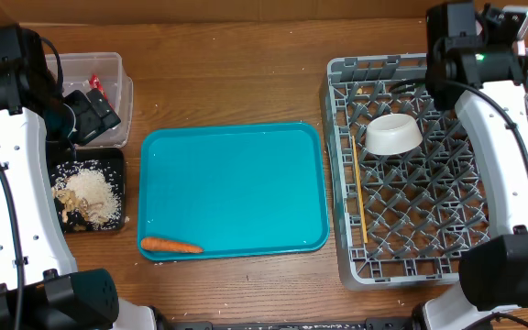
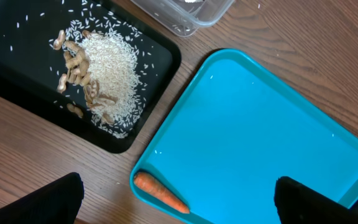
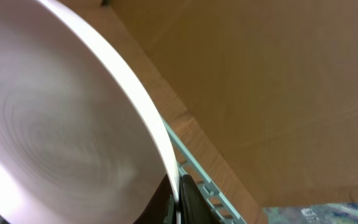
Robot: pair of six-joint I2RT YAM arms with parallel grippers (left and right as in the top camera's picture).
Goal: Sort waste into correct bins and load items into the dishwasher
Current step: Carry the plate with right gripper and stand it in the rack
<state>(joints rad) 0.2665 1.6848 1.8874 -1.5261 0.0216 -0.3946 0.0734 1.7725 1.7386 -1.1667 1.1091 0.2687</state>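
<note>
A small orange carrot (image 1: 170, 245) lies at the front left corner of the teal tray (image 1: 236, 174); in the left wrist view the carrot (image 2: 160, 192) is below my open, empty left gripper (image 2: 178, 202). In the overhead view my left gripper (image 1: 93, 114) hangs over the clear tub; the black tray (image 1: 115, 161) holds white rice (image 1: 94, 192) and peanut shells (image 1: 65, 200). The clear tub (image 1: 113, 66) holds a red wrapper (image 1: 96, 84). My right gripper (image 3: 179, 194) is shut on the rim of a white plate (image 3: 55, 124) above the grey rack (image 1: 346, 165). A white bowl (image 1: 393, 134) and chopsticks (image 1: 359, 197) are in the rack.
The rack's far wall (image 3: 197, 171) shows just under the held plate. My right arm (image 1: 493, 110) reaches over the rack's right side. The black tray (image 2: 160, 50) and the clear tub (image 2: 185, 15) sit close to the teal tray's left edge (image 2: 185, 106).
</note>
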